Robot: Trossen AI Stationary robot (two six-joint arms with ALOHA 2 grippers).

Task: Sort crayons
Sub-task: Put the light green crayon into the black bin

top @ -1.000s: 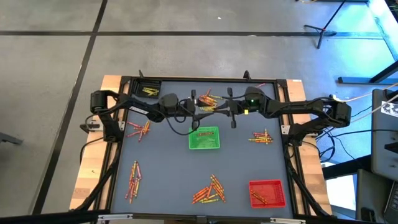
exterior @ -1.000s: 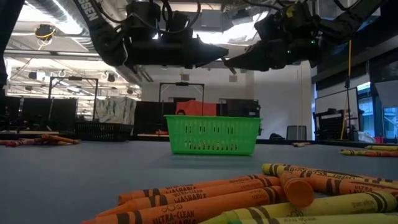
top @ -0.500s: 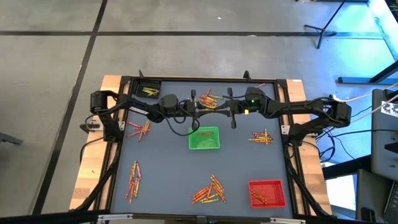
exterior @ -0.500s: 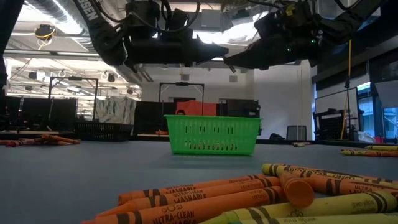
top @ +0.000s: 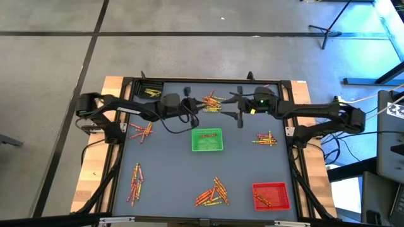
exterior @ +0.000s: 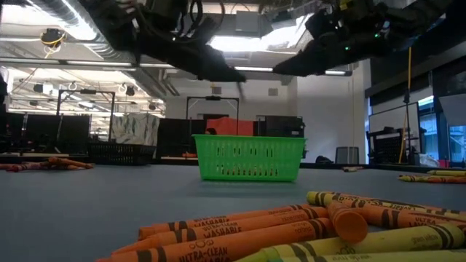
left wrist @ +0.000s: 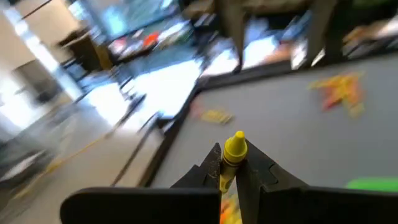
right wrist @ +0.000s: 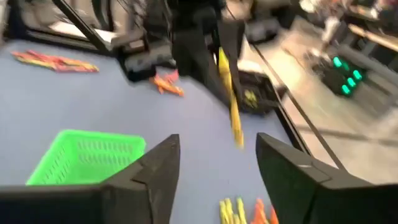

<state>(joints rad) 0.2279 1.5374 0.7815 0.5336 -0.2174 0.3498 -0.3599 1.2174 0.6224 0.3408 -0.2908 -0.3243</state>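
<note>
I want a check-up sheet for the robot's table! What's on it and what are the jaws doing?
Surface: grey table, black frame.
Job's things: crayons in scattered piles; green tray; red tray holding a few crayons; black tray holding yellow ones.
Clutter: nothing seen.
Grippers: left gripper jaws shut on a yellow crayon; right gripper jaws open, empty.
Cables: wires beside the table's right edge.
Surroundings: tripod on a concrete floor.
</note>
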